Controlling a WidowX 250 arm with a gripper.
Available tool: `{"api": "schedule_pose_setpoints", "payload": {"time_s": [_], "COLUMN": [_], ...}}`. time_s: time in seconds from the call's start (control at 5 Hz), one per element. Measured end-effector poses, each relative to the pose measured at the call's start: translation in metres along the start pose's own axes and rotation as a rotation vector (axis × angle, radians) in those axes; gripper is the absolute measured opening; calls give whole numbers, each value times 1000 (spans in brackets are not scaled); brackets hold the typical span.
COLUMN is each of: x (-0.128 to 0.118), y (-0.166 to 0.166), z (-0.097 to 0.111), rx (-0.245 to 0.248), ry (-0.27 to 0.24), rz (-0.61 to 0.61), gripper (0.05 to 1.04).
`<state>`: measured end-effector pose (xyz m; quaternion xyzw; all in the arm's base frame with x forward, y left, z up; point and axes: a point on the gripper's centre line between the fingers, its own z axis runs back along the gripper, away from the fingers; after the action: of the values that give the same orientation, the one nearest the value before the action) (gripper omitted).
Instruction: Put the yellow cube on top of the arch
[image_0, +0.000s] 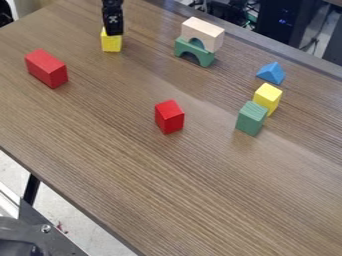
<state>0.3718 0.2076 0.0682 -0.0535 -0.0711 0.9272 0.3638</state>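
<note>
Brown woodgrain tbl runs diagonally across cam view, w/ cables and a dark box in bkgd, upper R. Lower L: pale floor, black tbl leg and part of a metal frame.

Gripper hangs pointing down nr top edge, L of ctr, lower end right at top of yellow cube. Can't tell if gripper is spread or pressed together, or if it has hold of the cube. Also can't tell if cube sits on tbl or is slightly raised.

Cube isn't on the arch; it's well apart, to the L of the stack. Stack = wood-colored arch on top of green arch, upper ctr, both w/ openings facing down.

Others: long red block nr L side, lying flat, below & L of cube. 2nd red block approx mid-view. R side: blue triangle, then yellow block just below it, then green block in front of that; can't tell if those last 2 touch.
</note>
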Motion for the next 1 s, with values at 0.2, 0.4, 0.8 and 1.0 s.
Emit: {"api": "schedule_pose_setpoints", "payload": {"time_s": [0.2, 0.4, 0.8, 1.0], "x": [0, 0, 4, 4], "y": [4, 5, 13, 14], "z": [-3, -9, -34, -39], "rx": [15, 26, 69, 72], "ry": [5, 7, -14, 16], "rz": [-5, -9, -49, -108], "gripper": [999, 999, 949, 664]}}
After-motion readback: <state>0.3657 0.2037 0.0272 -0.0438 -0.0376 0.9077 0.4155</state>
